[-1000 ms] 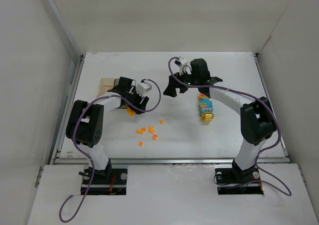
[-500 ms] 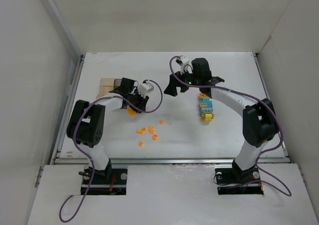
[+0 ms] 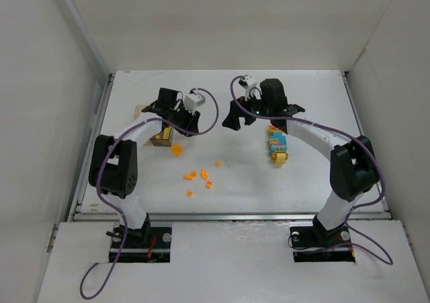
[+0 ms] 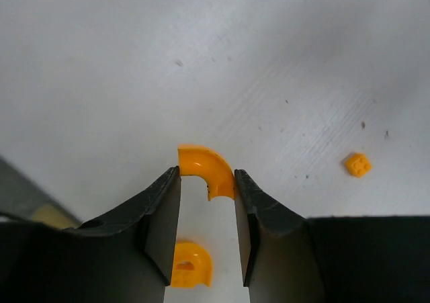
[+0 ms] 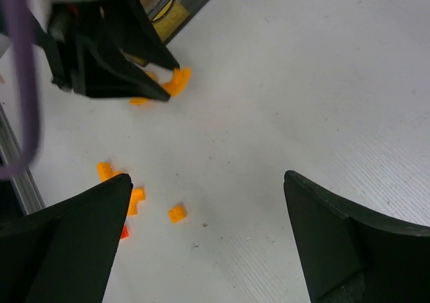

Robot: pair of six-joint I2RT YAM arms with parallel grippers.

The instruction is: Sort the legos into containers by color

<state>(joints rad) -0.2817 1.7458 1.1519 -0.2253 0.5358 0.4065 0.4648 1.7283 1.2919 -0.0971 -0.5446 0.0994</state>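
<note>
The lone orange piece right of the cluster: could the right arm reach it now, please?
Probably yes: the right gripper hangs open near the lone orange piece, bare table between; the left gripper, holding a curved orange piece, is well clear.

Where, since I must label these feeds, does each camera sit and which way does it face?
Top external: above, behind the bases, looking down at the table; both arms show.
Left wrist: looks down past the left pincer, gripping an orange curved piece.
Right wrist: looks down past the open right pincer.
Both wrist views share that piece.
</note>
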